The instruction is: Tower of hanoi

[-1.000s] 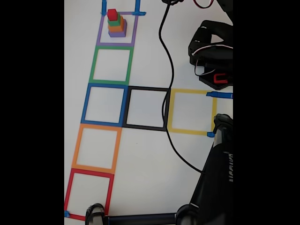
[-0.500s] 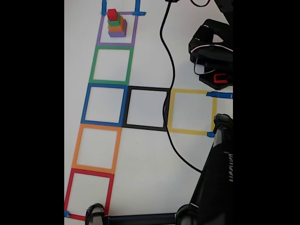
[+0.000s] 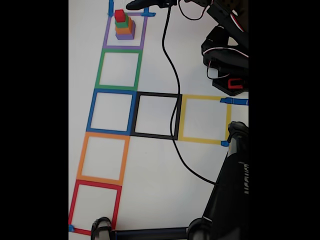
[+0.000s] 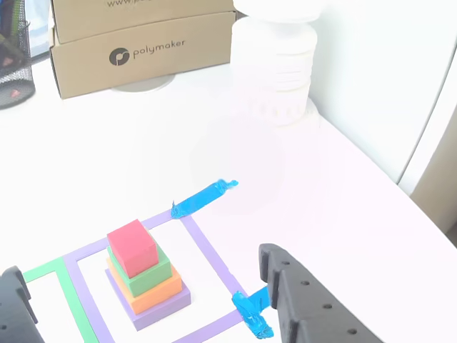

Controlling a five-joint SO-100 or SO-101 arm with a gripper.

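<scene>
Judging by the layout, nothing of the puzzle is yet done: the stack of blocks (image 3: 124, 25) is seen whole inside the purple square (image 3: 143, 30) at the top of the fixed view, with the red block (image 4: 132, 246) on top, the green block (image 4: 146, 275) under it, the orange block (image 4: 153, 291) below that, and the purple block (image 4: 157, 311) at the base. The green square (image 3: 119, 70), blue square (image 3: 112, 111), orange square (image 3: 102, 158), red square (image 3: 95, 206), black square (image 3: 155, 115) and yellow square (image 3: 204, 119) are all seen without blocks in them, so every move of the tower is left to be made.

The pincer (image 4: 153, 286) is held apart, with one dark finger (image 4: 300, 304) seen at the right of the stack and the other finger (image 4: 16, 296) at the left edge of the other view; nothing is grasped, and the stack is not touched by either finger as far as can be told. The white bench (image 3: 150, 170) is crossed by a black cable (image 3: 172, 115).

Against the earlier frames, the arm (image 3: 150, 4) is now stretched out from its base (image 3: 227, 60) along the top edge of the fixed view toward the stack, where before it was folded at the right. The cable has been pulled with it. The blocks are left where they were.
</scene>
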